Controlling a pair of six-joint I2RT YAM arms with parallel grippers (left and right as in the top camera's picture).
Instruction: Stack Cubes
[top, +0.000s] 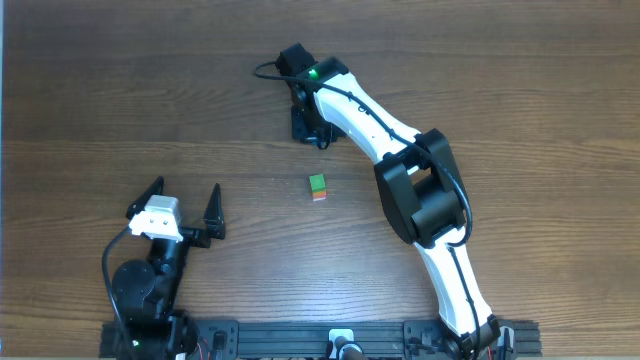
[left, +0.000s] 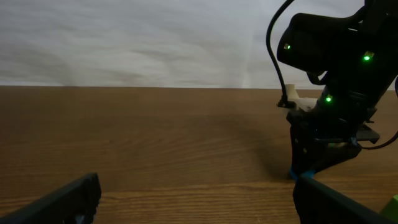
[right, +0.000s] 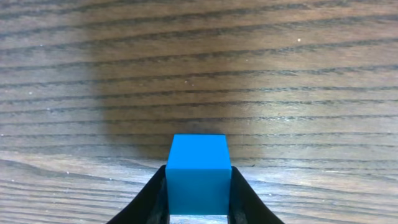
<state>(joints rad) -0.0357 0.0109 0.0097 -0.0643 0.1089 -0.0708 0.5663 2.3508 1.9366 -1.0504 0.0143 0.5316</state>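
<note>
A blue cube (right: 198, 155) sits between the fingers of my right gripper (right: 198, 190), which is shut on it just above or on the wooden table; I cannot tell whether it touches. That right gripper (top: 310, 127) is at the far middle of the table. A green cube (top: 317, 182) rests on top of an orange cube (top: 319, 196) and a pink one near the table's centre, a short way nearer than the right gripper. My left gripper (top: 186, 192) stands open at the near left, nothing between its fingers (left: 68, 198). The left wrist view also catches the right gripper (left: 320, 152) and a corner of the green cube (left: 392, 203).
The brown wooden table (top: 120, 90) stretches bare around the cubes. The right arm's white links (top: 375, 125) slant from the near right up to the far middle, passing to the right of the three-cube stack.
</note>
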